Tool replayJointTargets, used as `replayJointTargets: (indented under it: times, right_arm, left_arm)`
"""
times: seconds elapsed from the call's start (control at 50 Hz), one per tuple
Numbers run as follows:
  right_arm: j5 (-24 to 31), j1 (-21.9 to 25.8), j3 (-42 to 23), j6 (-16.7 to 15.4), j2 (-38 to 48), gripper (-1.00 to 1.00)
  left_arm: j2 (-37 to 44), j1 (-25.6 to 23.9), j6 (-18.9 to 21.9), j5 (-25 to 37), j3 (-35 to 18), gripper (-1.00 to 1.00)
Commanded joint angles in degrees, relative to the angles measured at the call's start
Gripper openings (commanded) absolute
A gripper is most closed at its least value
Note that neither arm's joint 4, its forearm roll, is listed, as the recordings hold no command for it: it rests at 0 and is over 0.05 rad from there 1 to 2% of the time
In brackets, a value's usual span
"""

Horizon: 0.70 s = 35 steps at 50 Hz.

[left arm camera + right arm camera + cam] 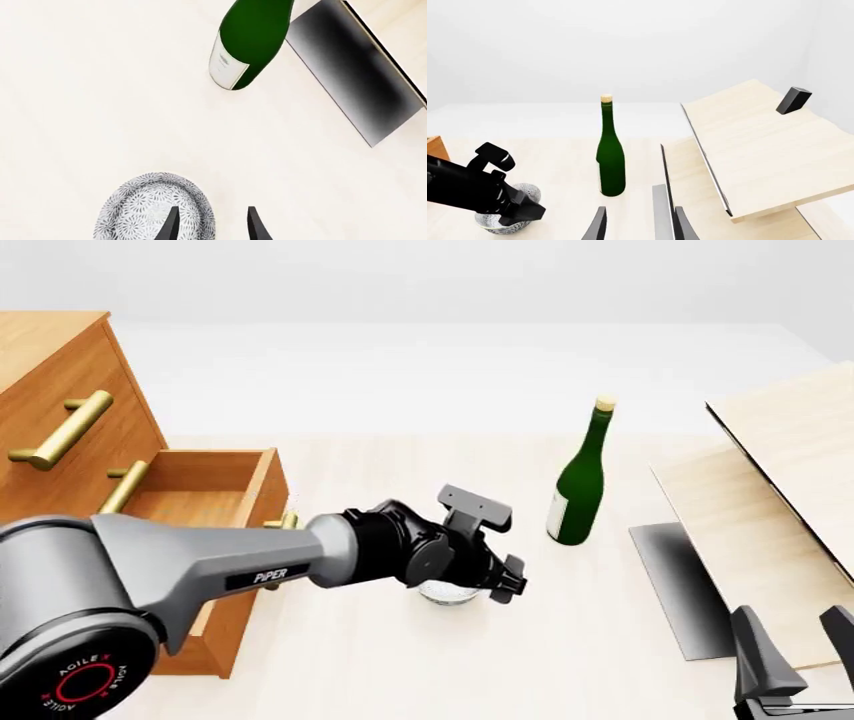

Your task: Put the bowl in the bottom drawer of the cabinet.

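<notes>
The small speckled white bowl (pixel 150 207) (pixel 447 595) (pixel 502 222) stands on the table in front of the cabinet (pixel 54 360). My left gripper (pixel 212 227) (pixel 467 585) is open and low over it. One finger is above the bowl's inside and the other is outside its rim. The bottom drawer (pixel 200 485) is pulled out, its brass handle (pixel 280 523) partly behind my left arm. My right gripper (pixel 797 638) (pixel 639 226) stands open at the near right, holding nothing.
A green bottle (pixel 581 485) (pixel 250 42) (pixel 610 160) stands upright just behind and right of the bowl. Pale wooden boards (pixel 787 480) (pixel 760 145) slope at the right, with a small black block (pixel 794 100) on top and a dark grey plate (pixel 674 585) beneath.
</notes>
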Motion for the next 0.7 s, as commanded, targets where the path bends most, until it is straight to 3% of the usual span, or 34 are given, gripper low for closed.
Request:
replayJointTargets:
  times: [0.02,0.7]
  right_arm:
    - [0.00,0.01,0.00,-0.01,0.00,1.00]
    - [0.00,0.02,0.00,0.00,-0.01,1.00]
  left_arm:
    - [0.65,0.08,-1.02,-0.67,0.56,1.00]
    - [1.70,0.15,-3.51,-3.54,2.24,1.00]
